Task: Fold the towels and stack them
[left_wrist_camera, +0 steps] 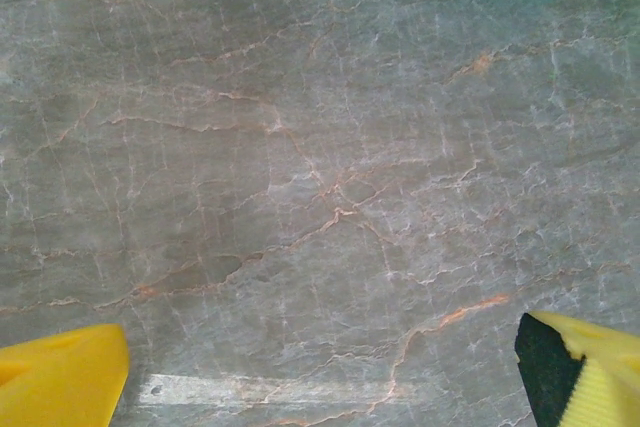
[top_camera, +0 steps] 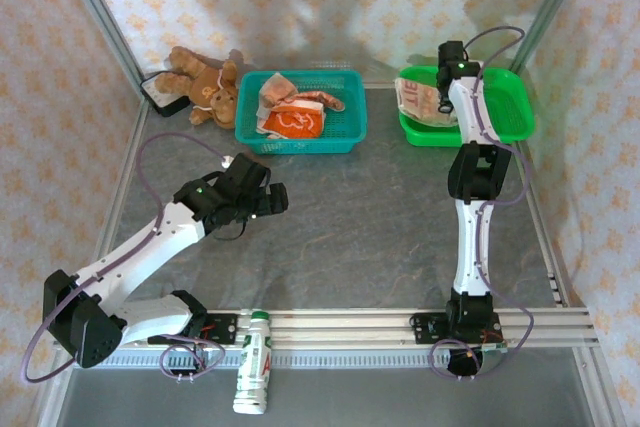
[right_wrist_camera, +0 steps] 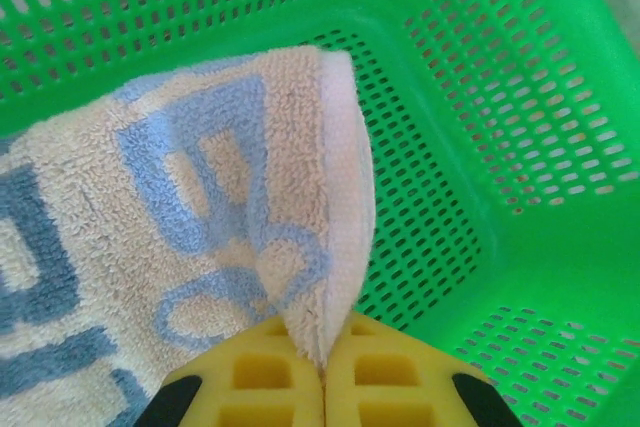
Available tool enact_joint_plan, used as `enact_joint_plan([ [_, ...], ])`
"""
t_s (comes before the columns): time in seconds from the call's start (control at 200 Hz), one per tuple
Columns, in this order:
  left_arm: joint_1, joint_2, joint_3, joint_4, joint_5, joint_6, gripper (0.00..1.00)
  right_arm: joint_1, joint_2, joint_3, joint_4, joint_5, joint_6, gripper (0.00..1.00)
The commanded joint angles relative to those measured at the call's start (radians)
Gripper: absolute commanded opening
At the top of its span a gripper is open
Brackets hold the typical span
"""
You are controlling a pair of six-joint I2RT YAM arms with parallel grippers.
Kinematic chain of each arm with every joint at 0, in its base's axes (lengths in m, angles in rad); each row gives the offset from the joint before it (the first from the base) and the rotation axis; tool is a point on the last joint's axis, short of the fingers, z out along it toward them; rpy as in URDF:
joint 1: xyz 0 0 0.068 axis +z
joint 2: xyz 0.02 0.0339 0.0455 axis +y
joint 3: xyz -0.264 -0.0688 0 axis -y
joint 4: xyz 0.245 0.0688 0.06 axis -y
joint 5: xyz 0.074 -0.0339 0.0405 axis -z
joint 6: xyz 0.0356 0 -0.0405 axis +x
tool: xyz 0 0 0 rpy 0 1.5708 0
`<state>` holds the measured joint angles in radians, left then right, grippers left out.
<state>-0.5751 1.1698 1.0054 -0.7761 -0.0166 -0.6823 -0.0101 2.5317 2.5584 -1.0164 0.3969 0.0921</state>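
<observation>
Between the pressed-together yellow pads of the right gripper (right_wrist_camera: 323, 352), the folded edge of a cream towel (right_wrist_camera: 180, 217) with printed lettering was pinched, the jaws being closed tight on the cloth. Beneath and around that gripper a green basket (right_wrist_camera: 480, 127) was seen. The towel was hanging above its floor on the left side of the wrist view, while the perforated floor and wall on the right side were left uncovered. From overhead, the same towel was shown held up over this basket, under the wrist. Well apart from it, the left gripper (left_wrist_camera: 320, 377) was held with its yellow fingers spread wide above the grey marbled table (left_wrist_camera: 300, 147). Ahead of the left gripper and slightly to its right, a teal basket (top_camera: 300, 139) was placed. In it an orange towel (top_camera: 292, 121) with white print was bunched at the front, and a crumpled pale towel (top_camera: 278, 95) was touching it from behind. Just beside that basket, on the side away from the right gripper, a brown teddy bear (top_camera: 205, 82) was laid on the table.
</observation>
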Motion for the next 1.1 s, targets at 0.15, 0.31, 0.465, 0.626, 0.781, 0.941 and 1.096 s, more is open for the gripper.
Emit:
enact_joint_plan([
  [0.15, 0.009, 0.028, 0.048, -0.045, -0.039, 0.004, 1.00, -0.008, 0.008, 0.051, 0.018, 0.043, 0.006, 0.00],
  [0.31, 0.008, 0.037, 0.052, -0.046, -0.038, 0.004, 1.00, -0.008, 0.019, 0.054, 0.024, 0.037, 0.002, 0.00],
  [0.465, 0.009, 0.045, 0.055, -0.049, -0.037, 0.004, 1.00, -0.008, 0.025, 0.056, 0.038, 0.047, -0.003, 0.00],
  [0.626, 0.009, 0.048, 0.056, -0.051, -0.036, 0.000, 1.00, -0.007, 0.026, 0.056, 0.072, 0.057, -0.010, 0.02],
  [0.781, 0.009, 0.057, 0.070, -0.068, -0.032, -0.002, 1.00, -0.008, 0.036, 0.062, 0.098, 0.072, -0.007, 0.03],
  [0.941, 0.009, 0.060, 0.078, -0.076, -0.030, -0.008, 1.00, -0.008, 0.043, 0.077, 0.121, 0.092, 0.006, 0.04],
  [1.096, 0.008, 0.062, 0.082, -0.086, -0.030, -0.014, 1.00, -0.008, 0.050, 0.079, 0.147, 0.076, 0.007, 0.06],
])
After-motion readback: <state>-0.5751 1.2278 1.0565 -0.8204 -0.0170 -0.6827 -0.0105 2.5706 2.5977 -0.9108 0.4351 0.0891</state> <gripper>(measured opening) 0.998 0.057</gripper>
